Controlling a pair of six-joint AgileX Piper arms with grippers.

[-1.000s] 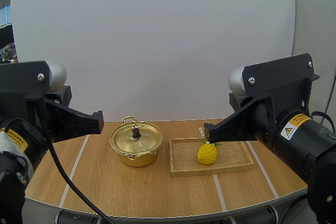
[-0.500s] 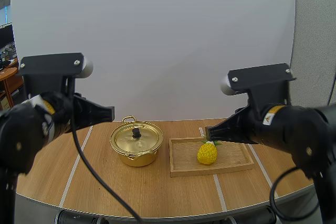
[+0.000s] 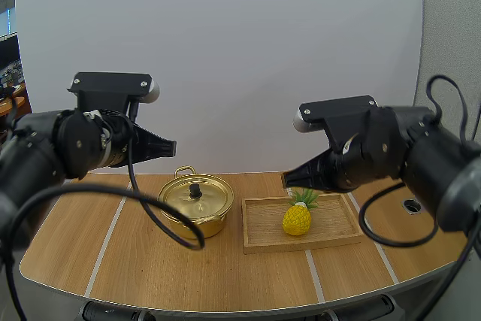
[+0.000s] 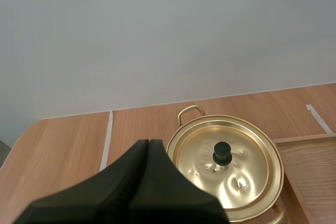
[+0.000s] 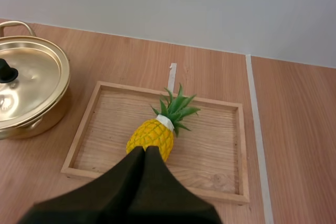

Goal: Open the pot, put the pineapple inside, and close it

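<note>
1. Step in hand: we judge the task to be at its opening step, not yet begun. The lid sits squarely on the pot and nothing is held.
2. The pot stands toward the far edge of the desk, a little left of its middle. It is just beside the left edge of the wooden tray and apart from it.
3. The pineapple lies about the middle of the tray, its green crown turned toward the tray's far edge.
4. Left gripper: the fingers are pressed together into one dark wedge and grip nothing. The arm reaches forward with the wedge sloping down toward the pot. It hovers well above the desk, short of the pot on its left side.
5. Right gripper: the fingers are likewise pressed together and empty. The arm reaches forward and tilts down, the wedge aimed at the pineapple and raised clear of the tray.
6. Next move, in our judgement: the left gripper must spread its fingers, centre over the black knob and descend. It must then pinch the knob and lift the lid straight up.
7. The knob is small, so alignment calls for care; the lid also needs a spot on the desk away from the tray
</note>
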